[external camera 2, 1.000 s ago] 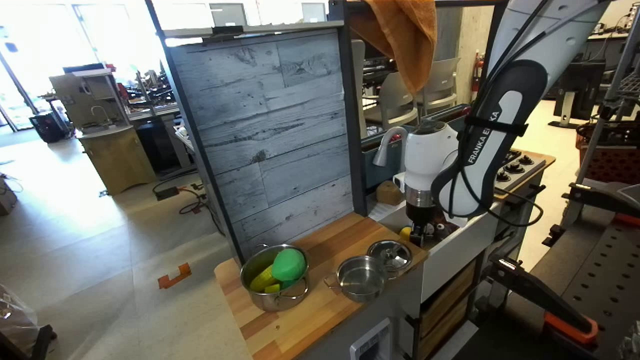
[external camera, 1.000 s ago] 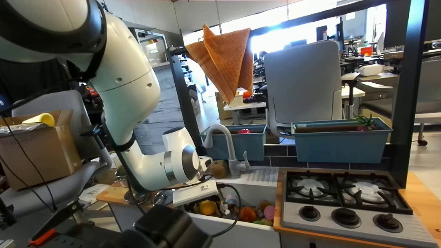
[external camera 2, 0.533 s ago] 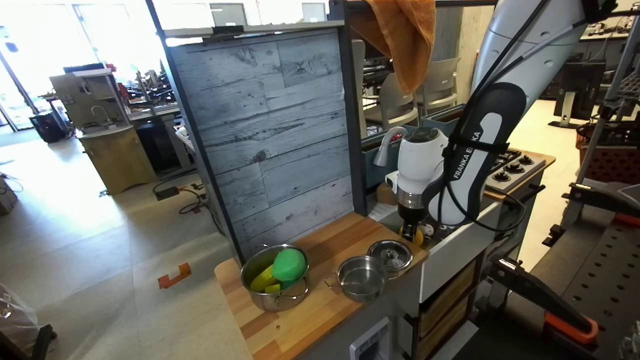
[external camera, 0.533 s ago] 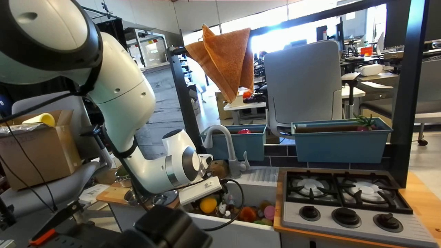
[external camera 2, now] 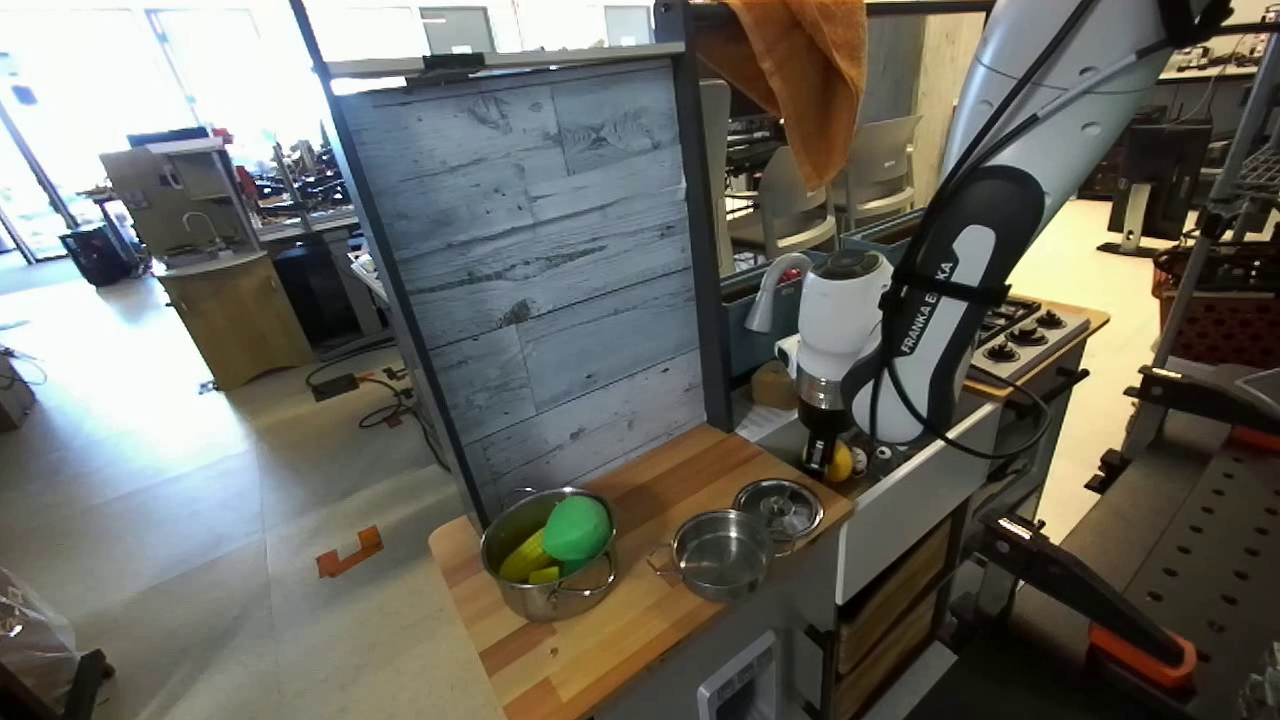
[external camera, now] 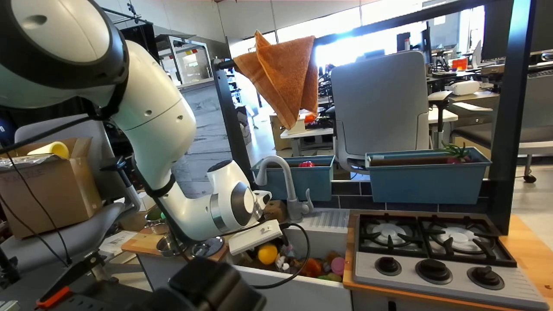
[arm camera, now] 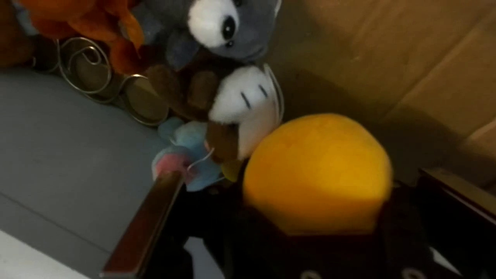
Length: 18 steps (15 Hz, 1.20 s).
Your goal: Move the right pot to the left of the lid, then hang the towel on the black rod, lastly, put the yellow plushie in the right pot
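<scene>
Nearest on the wooden bench [external camera 2: 620, 640] stands a deep steel pot [external camera 2: 530, 600] holding green and yellow pieces [external camera 2: 578, 530]; the shallow pot [external camera 2: 725, 560] sits just beside the lid [external camera 2: 778, 510]. Beyond, in the sink [external camera: 332, 242], the hand [arm camera: 312, 217], partly closed, is closing around the yellow plushie [arm camera: 321, 162] among other plush toys [arm camera: 252, 27]. Farther back, the orange-brown towel [external camera: 285, 77] hangs on the black rod [external camera: 414, 17].

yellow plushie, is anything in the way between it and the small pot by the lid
Yes: the yellow plushie sits down in the sink, so the edge of the wooden counter likely blocks a level path; on it, the lid lies between sink and small pot.
</scene>
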Each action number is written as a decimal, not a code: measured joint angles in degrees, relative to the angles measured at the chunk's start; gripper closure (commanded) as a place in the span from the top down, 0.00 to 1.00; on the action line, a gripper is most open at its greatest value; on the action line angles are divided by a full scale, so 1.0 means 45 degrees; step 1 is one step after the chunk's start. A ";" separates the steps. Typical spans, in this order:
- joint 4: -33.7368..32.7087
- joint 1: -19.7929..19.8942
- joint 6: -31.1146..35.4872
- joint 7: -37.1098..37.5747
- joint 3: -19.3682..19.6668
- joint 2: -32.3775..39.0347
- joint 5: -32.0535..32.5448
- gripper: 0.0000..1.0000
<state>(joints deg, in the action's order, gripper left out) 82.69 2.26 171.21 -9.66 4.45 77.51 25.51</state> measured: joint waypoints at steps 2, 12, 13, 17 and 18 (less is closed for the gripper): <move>0.0033 0.0060 -0.0097 -0.0232 -0.0035 0.0003 -0.0050 0.00; 0.2920 -0.0143 -0.0469 -0.0429 -0.0041 -0.2513 -0.0058 0.00; 0.3556 -0.0146 -0.0358 -0.0429 -0.0038 -0.3072 -0.0058 0.00; 0.6248 -0.0194 0.0985 -0.0419 0.0030 -0.5367 -0.0057 0.00; 0.6950 -0.0222 0.1512 -0.0418 0.0040 -0.5954 -0.0057 0.00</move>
<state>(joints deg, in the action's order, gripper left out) 113.96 1.26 178.02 -11.54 4.63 50.72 25.25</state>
